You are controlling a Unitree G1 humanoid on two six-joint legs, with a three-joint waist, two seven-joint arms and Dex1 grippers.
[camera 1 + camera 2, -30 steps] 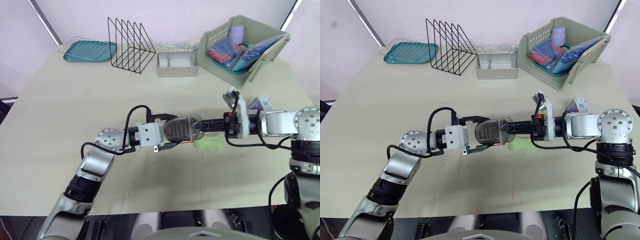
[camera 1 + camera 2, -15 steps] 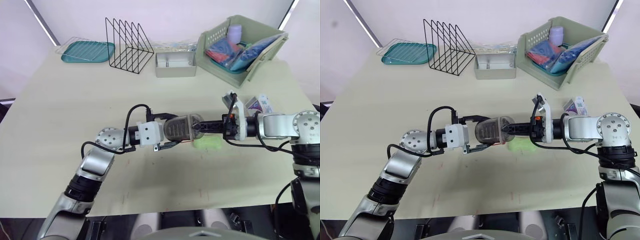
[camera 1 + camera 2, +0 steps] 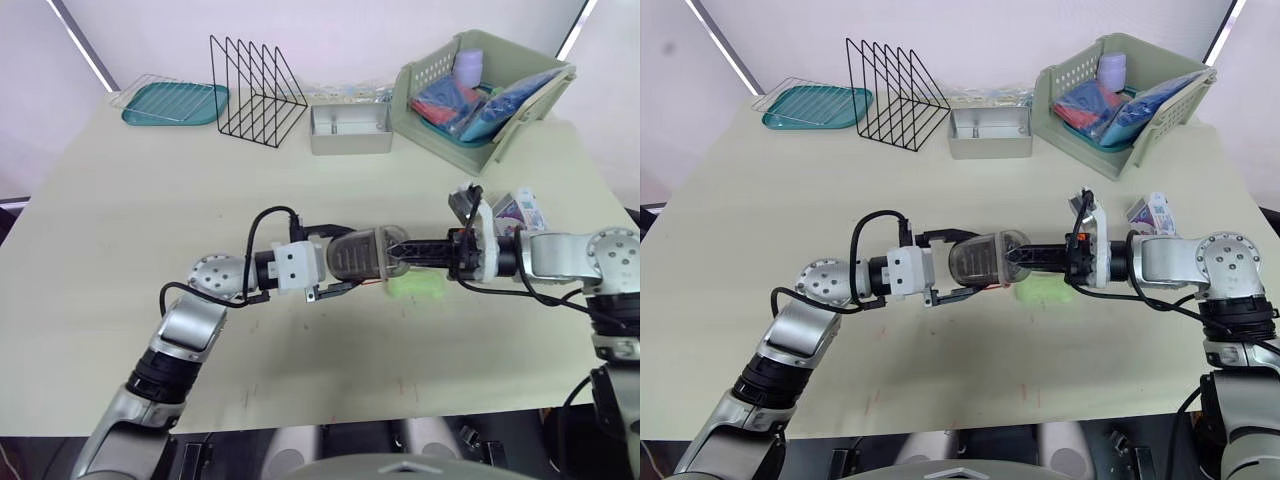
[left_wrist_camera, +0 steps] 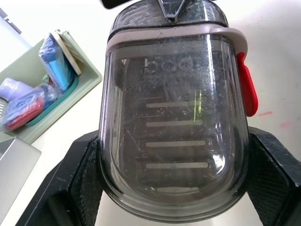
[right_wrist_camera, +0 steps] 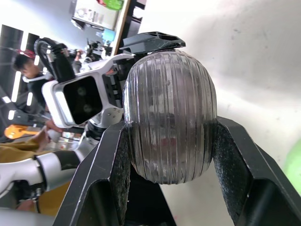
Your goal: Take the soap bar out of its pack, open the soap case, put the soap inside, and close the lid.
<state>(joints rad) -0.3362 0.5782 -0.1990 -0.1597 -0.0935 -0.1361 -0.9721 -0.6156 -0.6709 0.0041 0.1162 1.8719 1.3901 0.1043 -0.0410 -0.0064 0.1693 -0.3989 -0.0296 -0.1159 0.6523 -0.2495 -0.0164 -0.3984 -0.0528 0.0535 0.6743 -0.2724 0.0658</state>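
Note:
A smoky translucent soap case with a red latch hangs lid-closed just above the middle of the table. My left gripper is shut on its left end, a black finger on each side. My right gripper is shut on its right end, fingers straddling the ribbed shell. The green soap bar lies bare on the table, right under the right gripper. Its white and purple pack rests near the right edge, behind my right forearm.
Along the far edge stand a teal tray, a black wire rack, a metal box and a green basket with bags and a cup. A person shows past the table in the right wrist view.
The camera has shifted slightly. Both grippers and the case stay where they were, and the soap bar has not moved.

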